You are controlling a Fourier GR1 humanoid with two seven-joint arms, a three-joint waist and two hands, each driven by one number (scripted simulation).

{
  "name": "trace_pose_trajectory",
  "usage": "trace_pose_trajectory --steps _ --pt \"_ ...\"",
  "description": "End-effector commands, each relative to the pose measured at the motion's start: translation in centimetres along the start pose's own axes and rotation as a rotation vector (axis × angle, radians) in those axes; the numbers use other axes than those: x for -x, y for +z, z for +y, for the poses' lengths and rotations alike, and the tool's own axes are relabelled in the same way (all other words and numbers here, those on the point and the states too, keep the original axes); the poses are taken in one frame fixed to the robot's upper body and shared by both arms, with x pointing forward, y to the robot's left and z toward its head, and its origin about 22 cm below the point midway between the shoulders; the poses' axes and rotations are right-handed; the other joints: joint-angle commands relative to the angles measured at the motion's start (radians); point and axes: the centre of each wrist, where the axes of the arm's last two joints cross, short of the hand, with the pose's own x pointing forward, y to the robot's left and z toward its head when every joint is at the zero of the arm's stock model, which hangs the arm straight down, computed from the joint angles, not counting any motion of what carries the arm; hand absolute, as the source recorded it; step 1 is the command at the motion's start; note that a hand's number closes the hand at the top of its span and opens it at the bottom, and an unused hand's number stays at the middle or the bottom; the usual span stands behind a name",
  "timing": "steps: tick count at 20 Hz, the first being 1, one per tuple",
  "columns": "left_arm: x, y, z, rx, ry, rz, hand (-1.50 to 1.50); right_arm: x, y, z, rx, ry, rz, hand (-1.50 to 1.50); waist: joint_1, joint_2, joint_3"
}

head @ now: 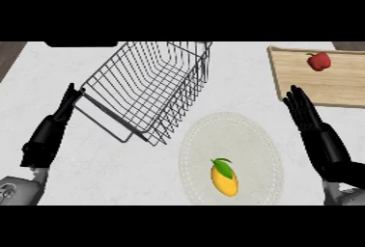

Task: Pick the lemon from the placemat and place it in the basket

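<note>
A yellow lemon [225,179] with a green leaf lies on the round pale placemat [246,140], toward its near side. The wire basket [153,84] stands tilted at the upper middle, behind and left of the placemat. My right hand [317,132] is open with straight fingers pointing up, to the right of the placemat and apart from the lemon. At the far left my left hand [50,132] is open too, its fingertips close to the basket's left edge. Neither hand holds anything.
A wooden cutting board [335,82] lies at the upper right with a red pepper [318,61] on it, just beyond my right hand's fingertips. The white counter ends at a dark strip at the far left.
</note>
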Motion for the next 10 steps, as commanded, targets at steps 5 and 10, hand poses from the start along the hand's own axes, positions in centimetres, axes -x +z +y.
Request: trace_pose_trajectory --steps 5,10 --pt "-3.5 -2.9 0.6 0.012 -0.029 -0.129 0.00 -3.1 -0.7 10.8 -0.720 -0.180 -0.073 1.50 0.083 0.000 -0.002" --pt "-3.6 -2.9 0.3 0.011 0.001 -0.081 0.00 -4.5 4.7 20.6 -0.849 -0.532 -0.003 1.50 0.033 -0.014 -0.003"
